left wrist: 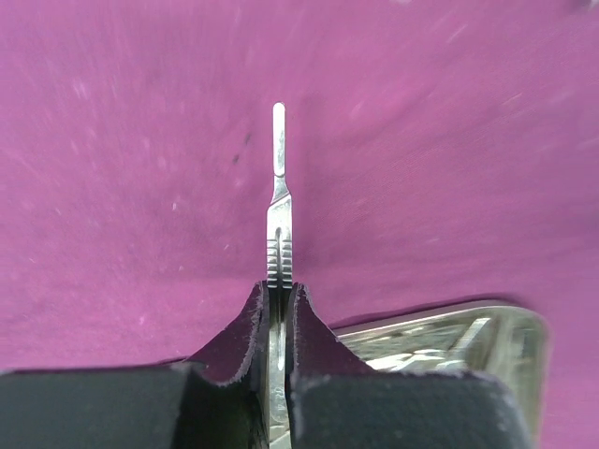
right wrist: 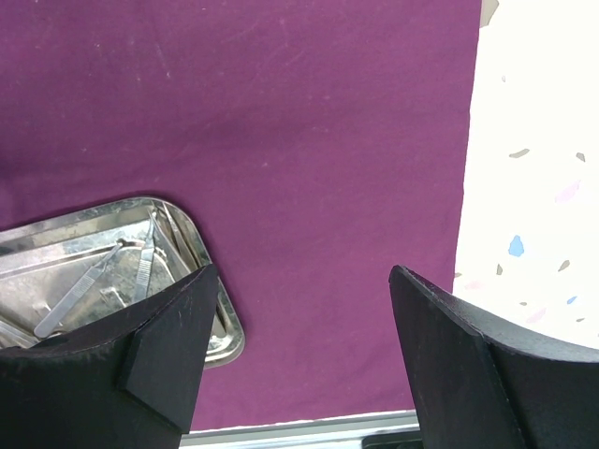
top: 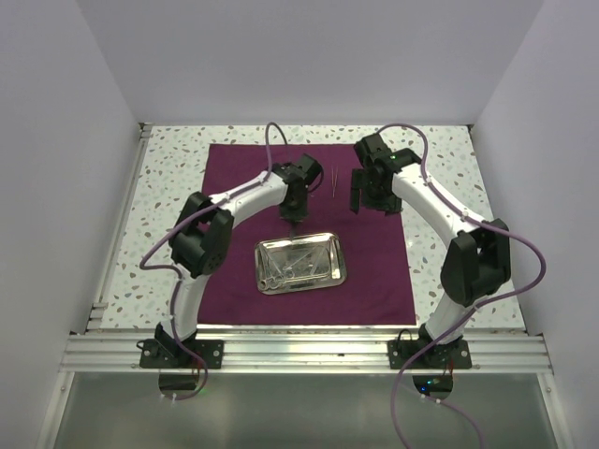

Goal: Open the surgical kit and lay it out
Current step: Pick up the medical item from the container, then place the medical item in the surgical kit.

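The maroon cloth (top: 374, 271) lies spread flat on the table. The steel tray (top: 301, 237) sits on its near middle and holds thin silver instruments (top: 285, 273). A pair of tweezers (top: 334, 180) lies on the cloth further back. My left gripper (top: 293, 215) hangs just behind the tray. In the left wrist view it (left wrist: 278, 292) is shut on a flat silver scalpel-like handle (left wrist: 279, 215) that sticks out over the cloth (left wrist: 140, 187). My right gripper (top: 360, 201) stands open above the cloth (right wrist: 309, 140) with nothing between its fingers (right wrist: 304, 271). The tray (right wrist: 220, 309) lies to its left.
White speckled tabletop (right wrist: 533, 140) borders the cloth on the right. White walls enclose the table on three sides. A metal rail (top: 299, 346) runs along the near edge by the arm bases.
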Available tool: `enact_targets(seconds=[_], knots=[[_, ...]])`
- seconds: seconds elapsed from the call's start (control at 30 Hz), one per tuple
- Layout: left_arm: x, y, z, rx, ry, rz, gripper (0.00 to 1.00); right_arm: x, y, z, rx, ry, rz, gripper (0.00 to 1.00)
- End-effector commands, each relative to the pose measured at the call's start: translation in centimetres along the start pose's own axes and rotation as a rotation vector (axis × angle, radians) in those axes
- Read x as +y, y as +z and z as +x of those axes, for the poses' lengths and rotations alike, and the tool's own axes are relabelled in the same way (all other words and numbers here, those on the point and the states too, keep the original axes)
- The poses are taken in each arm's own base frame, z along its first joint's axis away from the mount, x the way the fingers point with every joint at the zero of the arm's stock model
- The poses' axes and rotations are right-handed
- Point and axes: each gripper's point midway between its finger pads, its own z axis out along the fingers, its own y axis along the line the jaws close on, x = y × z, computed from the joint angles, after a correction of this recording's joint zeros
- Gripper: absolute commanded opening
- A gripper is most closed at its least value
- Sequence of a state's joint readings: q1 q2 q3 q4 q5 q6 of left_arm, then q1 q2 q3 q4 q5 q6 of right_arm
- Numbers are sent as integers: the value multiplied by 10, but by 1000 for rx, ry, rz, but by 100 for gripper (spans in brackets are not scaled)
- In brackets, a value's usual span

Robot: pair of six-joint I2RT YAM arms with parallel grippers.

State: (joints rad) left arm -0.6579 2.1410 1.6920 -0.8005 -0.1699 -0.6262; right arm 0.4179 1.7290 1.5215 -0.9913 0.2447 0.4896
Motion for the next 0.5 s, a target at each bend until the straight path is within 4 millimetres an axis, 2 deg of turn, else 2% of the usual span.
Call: enact_targets(seconds=[0.0,0.1,0.17,0.2,0.33,0.47], knots=[[-7,-22,-38,-99,3,15,0,-2,-6,-7,-19,5,10,77],[-5,-24,-59,-131,-9,10,0,-3,-6,-5,-18,7,13,77],[-3,-21,-85,-173,-18,4,0,-5,-8,-4,-18,7,17,77],[1,-20,-87,-173,-19,0,0,-6,-9,-5,-22,9,18,77],[8,-1,-127,-243,-41,-16,0,-10,-15,-2,-20,2,22,77],[12,17,-156,-286,-49,-5,0,-15,-21,3,-17,3,26,77]])
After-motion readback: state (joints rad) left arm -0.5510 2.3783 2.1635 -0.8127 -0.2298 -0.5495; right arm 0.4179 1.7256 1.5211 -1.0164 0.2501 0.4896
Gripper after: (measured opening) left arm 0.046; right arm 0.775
